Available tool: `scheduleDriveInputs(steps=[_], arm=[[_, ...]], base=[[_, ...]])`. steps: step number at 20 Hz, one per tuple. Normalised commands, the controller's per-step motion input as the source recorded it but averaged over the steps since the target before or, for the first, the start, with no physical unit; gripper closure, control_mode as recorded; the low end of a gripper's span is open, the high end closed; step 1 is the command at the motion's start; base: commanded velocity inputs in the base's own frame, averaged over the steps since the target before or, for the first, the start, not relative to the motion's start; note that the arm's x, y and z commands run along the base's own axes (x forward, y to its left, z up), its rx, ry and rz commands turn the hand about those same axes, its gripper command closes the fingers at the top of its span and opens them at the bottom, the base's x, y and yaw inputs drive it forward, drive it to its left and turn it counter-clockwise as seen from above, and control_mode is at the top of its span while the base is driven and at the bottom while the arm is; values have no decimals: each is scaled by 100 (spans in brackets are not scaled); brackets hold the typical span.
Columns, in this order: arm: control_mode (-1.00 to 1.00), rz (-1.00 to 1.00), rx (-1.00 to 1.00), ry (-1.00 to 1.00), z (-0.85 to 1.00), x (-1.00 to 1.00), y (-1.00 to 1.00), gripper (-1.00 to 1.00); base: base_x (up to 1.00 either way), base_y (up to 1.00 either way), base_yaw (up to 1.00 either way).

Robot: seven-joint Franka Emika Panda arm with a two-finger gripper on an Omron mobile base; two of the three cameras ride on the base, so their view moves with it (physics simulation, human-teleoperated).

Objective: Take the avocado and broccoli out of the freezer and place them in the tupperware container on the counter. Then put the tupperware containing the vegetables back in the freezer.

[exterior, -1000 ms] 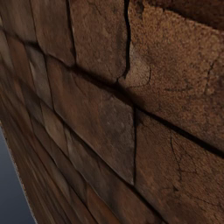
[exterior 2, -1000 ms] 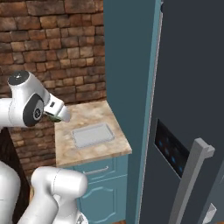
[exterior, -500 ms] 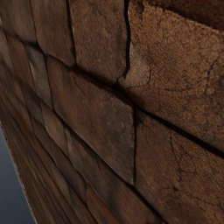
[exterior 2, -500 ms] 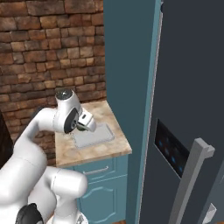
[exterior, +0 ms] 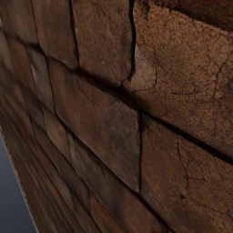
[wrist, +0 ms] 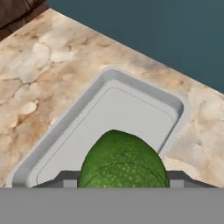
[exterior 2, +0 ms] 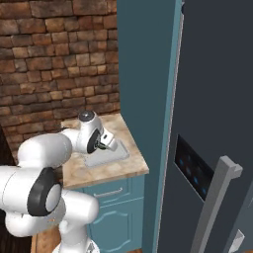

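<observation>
1. Swinging forward since a moment ago, my hand (exterior 2: 106,143) now hangs over the counter (exterior 2: 123,165), clenched on the avocado (wrist: 122,162).
2. Directly beneath the hand lies the tupperware container (wrist: 175,107); next I lower and release into it.

Your left base view sits pressed up close against a brick wall (exterior: 113,113), facing it at a slant. Your right base view looks forward and down from behind the arm over the counter (exterior 2: 116,170) and the tupperware container (exterior 2: 106,157), with the freezer (exterior 2: 212,123) close at the right. Your hand view looks steeply down from near above onto the same container (wrist: 131,94) and counter (wrist: 39,83), which it shares with the right base view.
</observation>
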Motion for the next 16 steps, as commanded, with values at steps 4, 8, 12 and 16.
scheduleDriveInputs(steps=[4,8,12,16], arm=[[-100,-3,0,6,-55,53,-24,100],[-100,-2,0,8,-36,49,-7,100],[-100,-3,0,11,-40,46,0,-100],[-100,-2,0,7,-30,29,0,-100]], base=[[0,0,0],[0,0,0],[0,0,0],[0,0,0]])
